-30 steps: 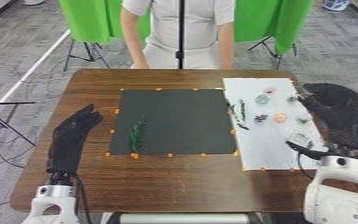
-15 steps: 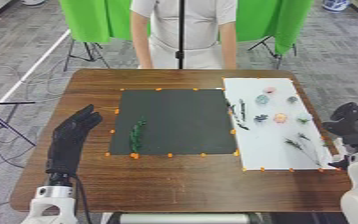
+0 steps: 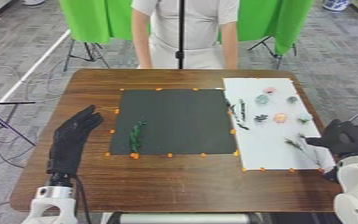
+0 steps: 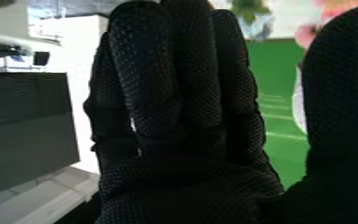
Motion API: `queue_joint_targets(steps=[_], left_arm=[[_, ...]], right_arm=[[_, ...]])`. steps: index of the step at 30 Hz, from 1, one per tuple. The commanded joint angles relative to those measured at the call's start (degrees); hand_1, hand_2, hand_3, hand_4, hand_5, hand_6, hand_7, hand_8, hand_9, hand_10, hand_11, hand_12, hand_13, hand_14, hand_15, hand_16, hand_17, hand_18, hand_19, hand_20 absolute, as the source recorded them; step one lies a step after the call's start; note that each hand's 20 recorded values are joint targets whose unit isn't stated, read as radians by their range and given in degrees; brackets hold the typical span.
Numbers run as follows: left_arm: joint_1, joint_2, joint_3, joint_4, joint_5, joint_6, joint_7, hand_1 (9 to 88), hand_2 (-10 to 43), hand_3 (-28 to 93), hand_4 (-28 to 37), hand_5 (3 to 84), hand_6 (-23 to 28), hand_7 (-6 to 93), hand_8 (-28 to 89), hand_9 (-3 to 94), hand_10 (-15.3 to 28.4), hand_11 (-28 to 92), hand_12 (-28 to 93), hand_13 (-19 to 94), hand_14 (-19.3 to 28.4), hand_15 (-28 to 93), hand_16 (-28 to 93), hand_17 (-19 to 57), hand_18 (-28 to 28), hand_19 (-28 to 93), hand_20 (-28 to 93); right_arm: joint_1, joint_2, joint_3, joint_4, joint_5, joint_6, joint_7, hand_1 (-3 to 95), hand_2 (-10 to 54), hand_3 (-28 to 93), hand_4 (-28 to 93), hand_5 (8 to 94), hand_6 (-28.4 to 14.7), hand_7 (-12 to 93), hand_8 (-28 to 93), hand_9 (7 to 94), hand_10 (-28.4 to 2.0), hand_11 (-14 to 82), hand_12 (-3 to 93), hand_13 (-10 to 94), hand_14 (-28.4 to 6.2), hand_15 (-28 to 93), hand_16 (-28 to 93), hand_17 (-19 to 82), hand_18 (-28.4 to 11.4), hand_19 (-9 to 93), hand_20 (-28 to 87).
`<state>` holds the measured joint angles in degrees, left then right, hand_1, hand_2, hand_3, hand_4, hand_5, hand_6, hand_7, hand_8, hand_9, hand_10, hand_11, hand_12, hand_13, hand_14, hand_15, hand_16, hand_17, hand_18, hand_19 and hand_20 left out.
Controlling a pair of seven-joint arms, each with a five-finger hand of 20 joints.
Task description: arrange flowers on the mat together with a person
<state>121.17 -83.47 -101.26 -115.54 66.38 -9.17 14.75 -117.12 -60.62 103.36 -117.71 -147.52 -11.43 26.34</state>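
Observation:
My left hand [image 3: 76,135] is held above the table left of the dark mat [image 3: 180,115], its fingers straight. At the right table edge, beside the white sheet's lower right part, is my right hand [image 3: 344,139]; in the right wrist view the right hand [image 4: 184,100] has straight fingers and holds nothing. A green leafy stem [image 3: 136,136] lies upright on the mat's left part. On the white sheet [image 3: 260,155] are a pink flower [image 3: 269,90], a pale green flower [image 3: 262,99], a peach flower [image 3: 279,118], a dark bluish flower [image 3: 261,118] and several thin stems [image 3: 294,144].
Orange markers [image 3: 169,155] edge the mat and sheet. The brown table [image 3: 175,185] extends in front of the mat. A person stands behind the far table edge, with a thin dark pole [image 3: 181,40] before them.
My right hand has drawn back from over the white sheet to the right table edge, uncovering the stems, then shifted slightly left. The left hand has stayed still.

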Motion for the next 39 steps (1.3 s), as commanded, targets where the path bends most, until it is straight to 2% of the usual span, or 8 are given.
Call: queue_joint_targets(steps=[1,13,14,15,16,17,32,39], left_arm=[[0.99,-0.53,0.30,-0.18,0.11,0.27,-0.73,23.6,-7.4,68,-18.0,46.2,3.6,10.3,-4,43.8,13.0,13,17,35,16.6,12,6,6.5,11.4,2,19],[1.28,-0.89,0.34,-0.23,-0.04,-0.49,-1.54,23.6,-7.2,67,-17.8,46.1,3.7,10.2,-4,43.5,13.0,13,17,34,16.6,12,6,5.1,12.6,2,19],[1.24,-0.90,0.33,-0.22,-0.04,-0.48,-1.56,23.8,-7.0,67,-17.9,46.0,3.7,10.2,-4,43.4,13.0,13,17,34,16.5,12,6,4.8,12.7,2,18],[1.26,-0.97,0.24,-0.22,-0.02,-0.56,-1.58,23.9,-6.8,67,-18.0,46.0,3.7,10.2,-4,43.4,13.0,13,17,34,16.5,12,6,4.7,12.8,2,18],[1.32,-0.97,0.22,-0.27,-0.02,-0.47,-1.55,24.0,-6.8,67,-17.9,46.0,3.7,10.2,-4,43.4,13.0,13,17,34,16.5,12,6,4.6,12.9,2,18],[1.38,-0.99,0.18,-0.30,-0.04,-0.41,-1.57,23.9,-6.8,67,-17.9,45.9,3.7,10.2,-4,43.3,13.0,13,17,34,16.5,12,6,4.5,12.9,2,18],[1.21,-0.42,0.06,-0.34,0.00,-0.54,-2.09,23.5,-6.9,67,-17.9,45.8,3.7,10.2,-4,43.3,12.9,13,18,33,16.6,12,7,3.7,12.9,2,18],[0.65,0.33,0.11,-0.29,0.22,-1.28,-2.82,23.4,-7.1,67,-17.9,45.6,3.6,10.1,-4,43.0,12.8,12,17,33,16.6,12,7,3.4,13.0,2,18]], right_arm=[[0.17,0.25,-0.87,1.75,-1.57,-0.52,0.71,39.0,-9.5,55,-28,75.4,1.9,16,-10,87.1,-11.1,20.2,20.5,78,-8.7,49,30,32,-17.9,59,43],[1.24,0.11,-3.38,5.13,-0.59,3.52,0.67,43.7,-9.5,59,-28,81.9,3.8,17,-4,93.6,-8.6,20.8,19.5,81,-8.1,53,32,34,-17.8,61,43],[1.29,0.12,-3.45,5.31,-0.55,3.69,0.81,48.7,-9.5,52,-28,82.7,3.8,17,1,93.7,-8.4,22.0,19.1,82,-7.9,54,32,34,-17.9,62,43],[1.38,0.02,-3.43,5.44,-0.19,3.98,0.89,59.3,-9.5,26,-15,83.3,3.8,16,2,93.7,-8.4,22.7,18.9,82,-7.9,54,33,34,-18.0,62,42],[1.33,0.00,-3.56,5.68,-0.28,4.99,0.91,78.6,-9.5,-19,12,84.7,3.8,16,4,93.7,-8.1,23.9,18.5,83,-7.7,54,33,34,-17.9,63,42],[1.40,0.00,-3.71,5.98,-0.41,6.04,0.81,82.0,-9.5,-25,17,85.3,3.9,16,5,93.7,-7.9,24.7,18.5,83,-7.6,54,33,35,-17.9,63,42],[5.33,-8.01,-11.24,-8.22,6.08,22.55,1.89,86.7,-9.5,-28,39,91.5,3.2,19,9,93.7,-8.3,39.1,17.6,83,-8.5,64,37,35,-18.9,67,43],[11.72,-19.16,-23.10,-6.20,7.37,27.05,0.62,86.6,-9.5,-28,44,92.4,2.0,21,8,93.7,-9.0,46.2,18.1,80,-11.0,74,39,34,-19.8,69,45]])
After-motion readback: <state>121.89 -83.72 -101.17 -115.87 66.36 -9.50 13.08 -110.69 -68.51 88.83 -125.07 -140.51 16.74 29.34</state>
